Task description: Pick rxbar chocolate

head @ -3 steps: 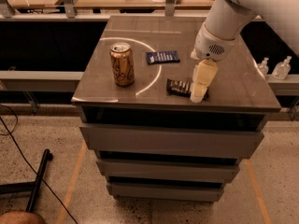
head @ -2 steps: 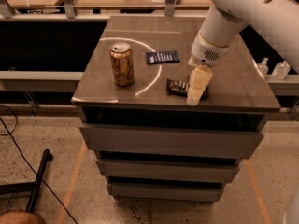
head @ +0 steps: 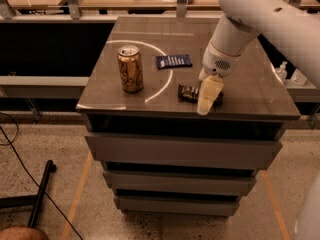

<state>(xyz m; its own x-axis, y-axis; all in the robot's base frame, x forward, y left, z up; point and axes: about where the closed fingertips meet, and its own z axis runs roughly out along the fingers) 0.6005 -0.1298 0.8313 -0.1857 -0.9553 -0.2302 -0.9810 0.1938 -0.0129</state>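
The rxbar chocolate (head: 189,93) lies flat near the front edge of the brown cabinet top (head: 250,91), its dark wrapper partly covered on its right end by my gripper. My gripper (head: 209,98), with cream-coloured fingers (head: 210,91), hangs from the white arm directly over the bar's right part, pointing down and toward the front edge.
A gold soda can (head: 130,68) stands upright at the left of the top. A smaller navy-blue wrapped bar (head: 173,61) lies behind the chocolate bar. A white circle is marked on the top. Drawers sit below; benches stand behind; a black cable lies on the floor at left.
The arm and gripper have shifted slightly left and down over the chocolate bar. The can and both bars have not moved.
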